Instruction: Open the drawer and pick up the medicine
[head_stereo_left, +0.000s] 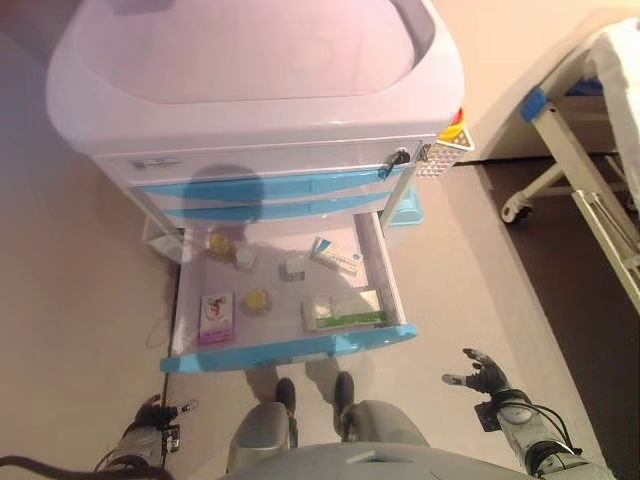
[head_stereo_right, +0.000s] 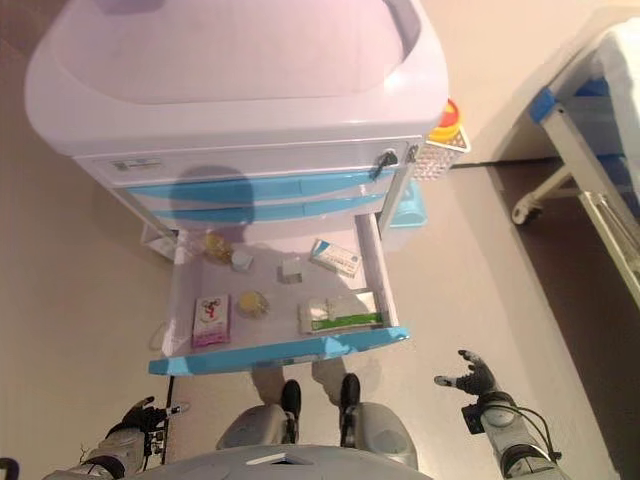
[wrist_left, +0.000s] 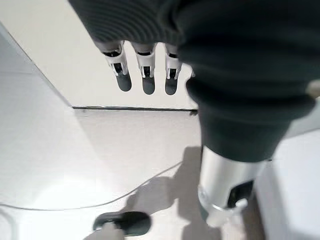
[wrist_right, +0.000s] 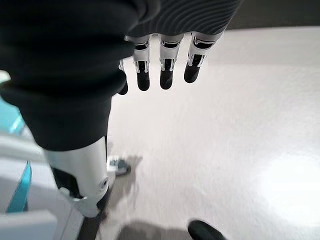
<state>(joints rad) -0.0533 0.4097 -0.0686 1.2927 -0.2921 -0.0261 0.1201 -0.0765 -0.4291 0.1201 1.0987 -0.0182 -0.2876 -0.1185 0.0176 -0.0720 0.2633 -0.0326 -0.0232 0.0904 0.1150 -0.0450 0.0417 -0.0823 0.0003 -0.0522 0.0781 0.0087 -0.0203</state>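
White medical cart (head_stereo_left: 250, 90) with blue-fronted drawers; the lowest drawer (head_stereo_left: 290, 350) is pulled fully out toward the robot, the two drawers above it shut. Inside the open drawer, medicines lie loose on its floor: a pink-and-white box (head_stereo_left: 216, 318) at the front left corner, a small round yellow container (head_stereo_left: 257, 299) just right of it, a green-and-white box (head_stereo_left: 346, 310) at the front right against the side wall, a white-and-blue box (head_stereo_left: 335, 256) tilted at the back right, a small white cube-like box (head_stereo_left: 294, 267) mid-back, a small white bottle (head_stereo_left: 245, 260) and a yellowish jar (head_stereo_left: 219, 241) at the back left. None of them is touched by either hand. Left hand (head_stereo_left: 160, 411) hangs low beside the robot, below the drawer's left front corner and well apart from it, over the floor (head_stereo_left: 90, 330); its wrist view shows fingers (wrist_left: 146, 75) straight, relaxed, holding nothing. Right hand (head_stereo_left: 480, 378) is out to the right of the drawer front, below its level, fingers (wrist_right: 165, 70) spread and extended, empty. A yellow-and-red item (head_stereo_right: 447, 118) sits in a mesh holder on the cart's right side. Bed frame (head_stereo_left: 590, 190) with a blue corner piece and a castor at far right.
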